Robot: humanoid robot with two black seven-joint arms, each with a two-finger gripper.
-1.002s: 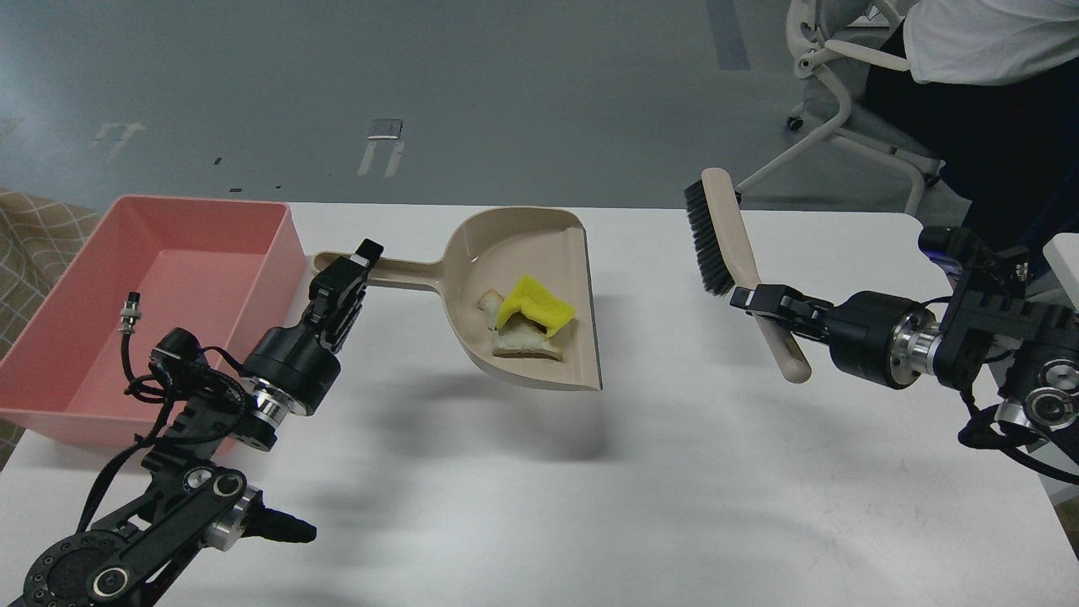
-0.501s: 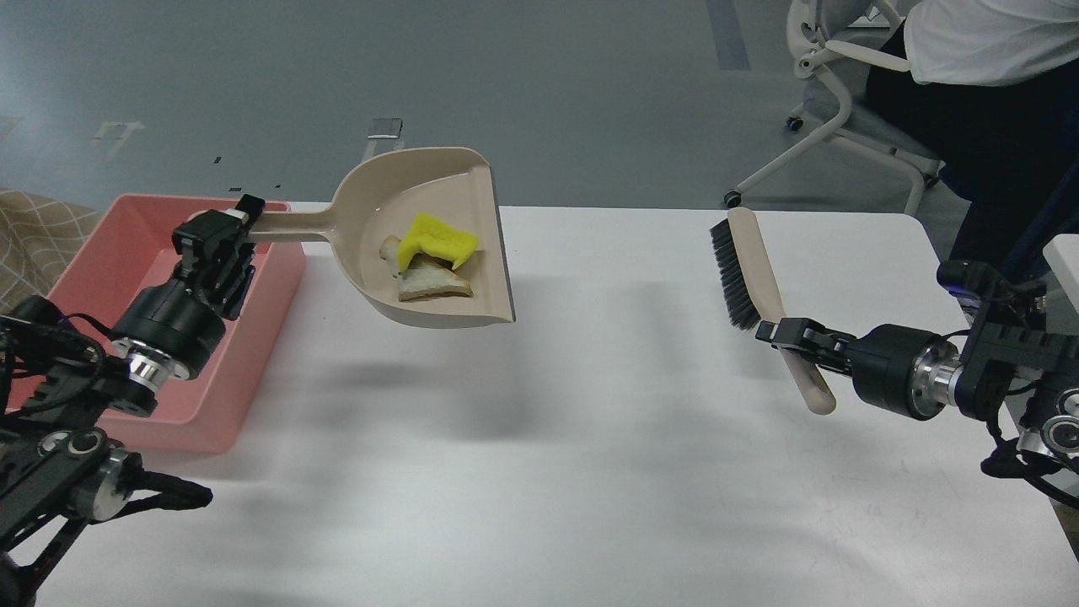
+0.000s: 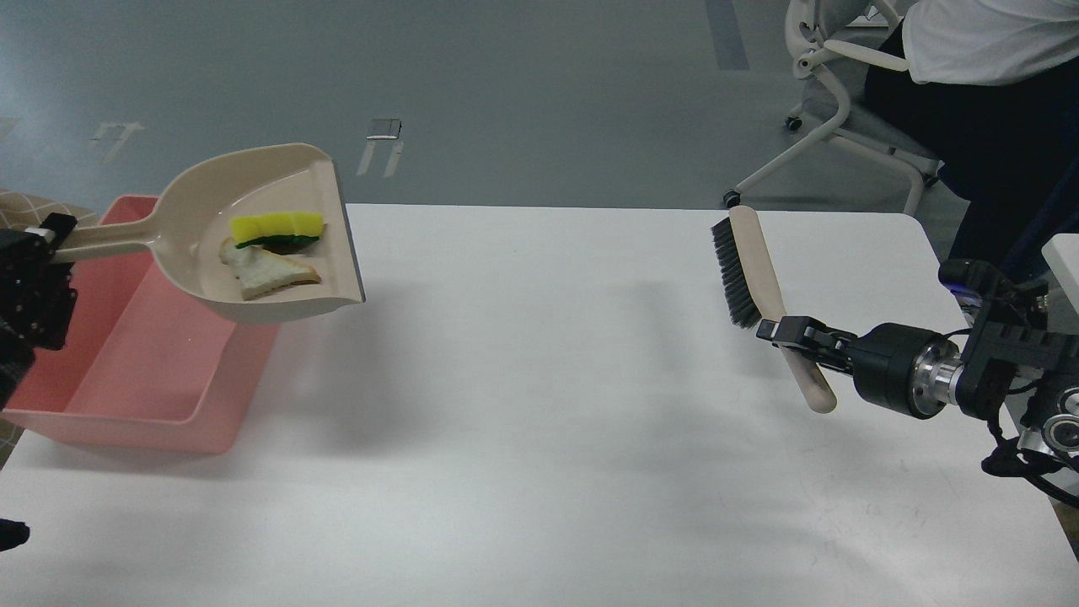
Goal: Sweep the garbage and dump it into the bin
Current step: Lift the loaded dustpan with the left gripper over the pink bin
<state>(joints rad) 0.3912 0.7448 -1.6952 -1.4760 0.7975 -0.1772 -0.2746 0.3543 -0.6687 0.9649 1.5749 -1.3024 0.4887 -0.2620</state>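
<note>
My left gripper (image 3: pixel 44 240) is shut on the handle of the beige dustpan (image 3: pixel 206 274) and holds it in the air over the right end of the salmon-pink bin (image 3: pixel 126 396). In the pan lie the garbage pieces: a yellow sponge chunk with a dark green layer (image 3: pixel 278 229) and a pale bread-like piece (image 3: pixel 265 274). My right gripper (image 3: pixel 784 331) is shut on the handle of the beige black-bristled brush (image 3: pixel 750 270), held above the right side of the white table (image 3: pixel 556 421).
A person sits on a white wheeled chair (image 3: pixel 843 93) beyond the table's far right corner. A patterned beige cloth (image 3: pixel 25 206) shows behind the bin at the far left. The bin stands at the table's left edge.
My left arm has carried the dustpan with the garbage leftward and up, from mid-table to above the bin. The sponge has shifted in the pan. The right arm with the brush has barely moved.
</note>
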